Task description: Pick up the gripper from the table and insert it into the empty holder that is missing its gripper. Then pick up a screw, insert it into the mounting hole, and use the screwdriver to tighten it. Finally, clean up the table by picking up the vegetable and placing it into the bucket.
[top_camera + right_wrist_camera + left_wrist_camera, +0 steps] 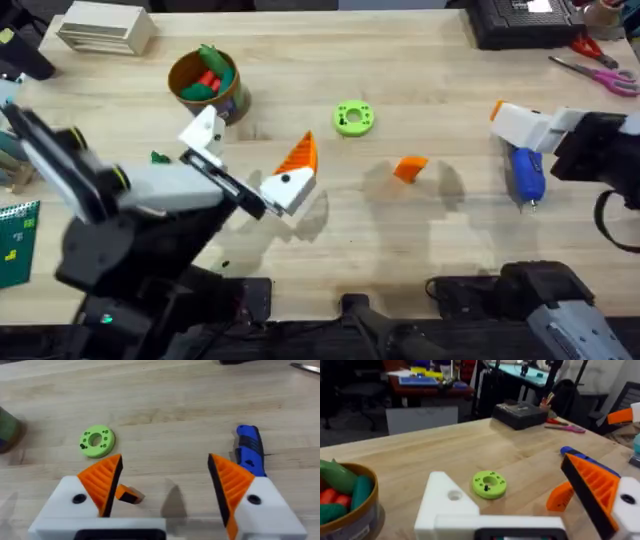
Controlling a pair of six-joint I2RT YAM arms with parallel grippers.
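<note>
The small orange gripper (410,168) (129,494) lies loose on the table, right of centre. My left gripper (258,132) (510,467) is open and hovers left of it. One of its fingers is the bare white holder (205,132) (445,505); the other is orange-tipped (297,165). My right gripper (510,135) (165,467) is open at the right, with the blue screwdriver (527,172) (249,450) lying beside it. The bucket (232,100) (367,510) at the back left holds green and red vegetables (205,80). The screw is in the green ring.
A flat green ring (352,118) (96,441) lies at the table's centre back. A small green piece (160,157) rests beside the left arm. Red-handled scissors (600,75) and a black box (520,22) sit at the back right, a white box (100,28) at the back left.
</note>
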